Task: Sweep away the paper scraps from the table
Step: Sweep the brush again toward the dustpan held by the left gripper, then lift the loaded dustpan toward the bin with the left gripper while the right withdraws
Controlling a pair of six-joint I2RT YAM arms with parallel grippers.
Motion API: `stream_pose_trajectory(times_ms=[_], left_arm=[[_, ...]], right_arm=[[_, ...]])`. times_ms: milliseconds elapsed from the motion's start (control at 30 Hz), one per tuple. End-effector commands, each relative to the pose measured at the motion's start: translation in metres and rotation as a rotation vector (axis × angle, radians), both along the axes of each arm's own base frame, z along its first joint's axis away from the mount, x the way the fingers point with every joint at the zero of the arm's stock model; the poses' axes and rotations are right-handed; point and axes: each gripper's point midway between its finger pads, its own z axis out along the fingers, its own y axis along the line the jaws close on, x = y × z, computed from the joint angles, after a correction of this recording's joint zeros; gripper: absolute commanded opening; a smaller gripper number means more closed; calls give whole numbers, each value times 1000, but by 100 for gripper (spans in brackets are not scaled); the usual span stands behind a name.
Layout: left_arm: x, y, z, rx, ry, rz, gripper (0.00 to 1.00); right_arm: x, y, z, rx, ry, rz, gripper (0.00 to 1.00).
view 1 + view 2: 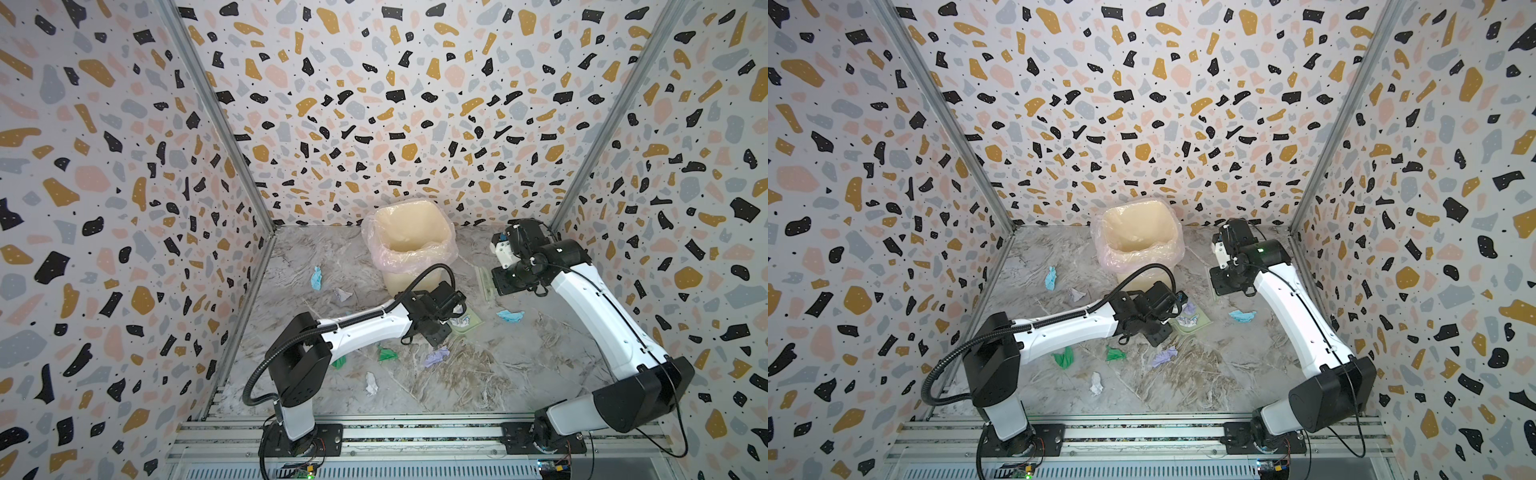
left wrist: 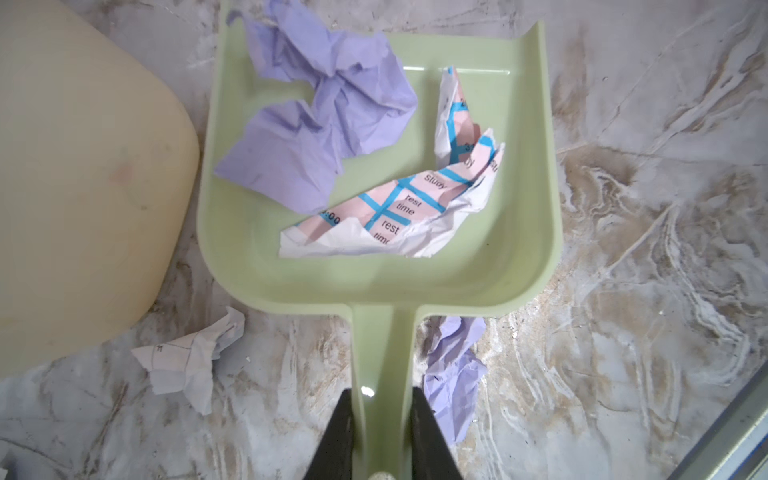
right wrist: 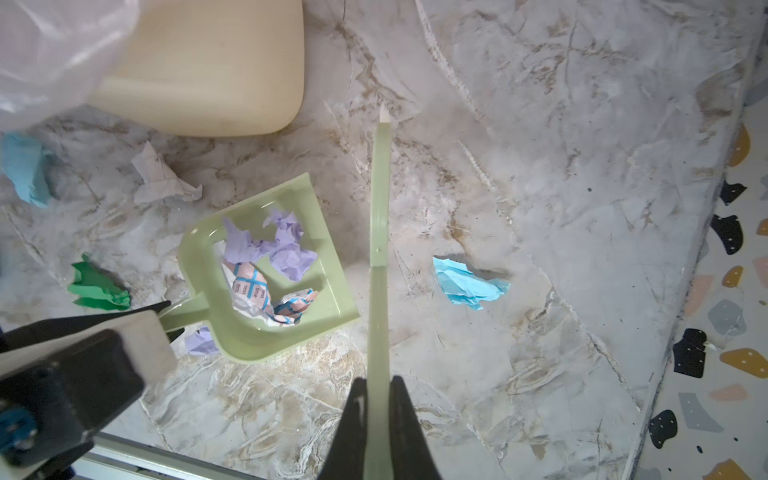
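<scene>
My left gripper (image 2: 382, 399) is shut on the handle of the pale green dustpan (image 2: 374, 274), which I hold a little above the table (image 1: 519, 374) in front of the bin. A lilac scrap (image 2: 328, 124) and a printed white scrap (image 2: 399, 216) lie in the pan. My right gripper (image 3: 379, 386) is shut on the handle of the pale green brush (image 3: 380, 199), held beside the pan's open mouth. Paper scraps lie loose around it: light blue (image 1: 510, 316), lilac (image 1: 436, 356), green (image 1: 386, 354), white (image 1: 371, 383), white (image 1: 343, 294) and light blue (image 1: 316, 277).
A cream bin (image 1: 409, 245) with a clear plastic liner stands at the back middle, just behind the dustpan. Speckled walls close the table on three sides. Another green scrap (image 1: 1064, 356) lies partly under my left arm. A metal rail (image 1: 415, 432) runs along the front edge.
</scene>
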Motion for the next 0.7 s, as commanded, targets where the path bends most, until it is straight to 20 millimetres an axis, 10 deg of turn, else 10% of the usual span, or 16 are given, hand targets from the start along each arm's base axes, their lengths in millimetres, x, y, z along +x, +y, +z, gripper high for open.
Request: stream_pose_trajectory(times_ms=[0,667], left_arm=[[0,2,20,-59,-44,21,0],[-43,76,125,-127,-137,174,0]], right_arm=[[-1,-3,26,87,-73,-35,0],[-41,0,12,302,-84,-76,0]])
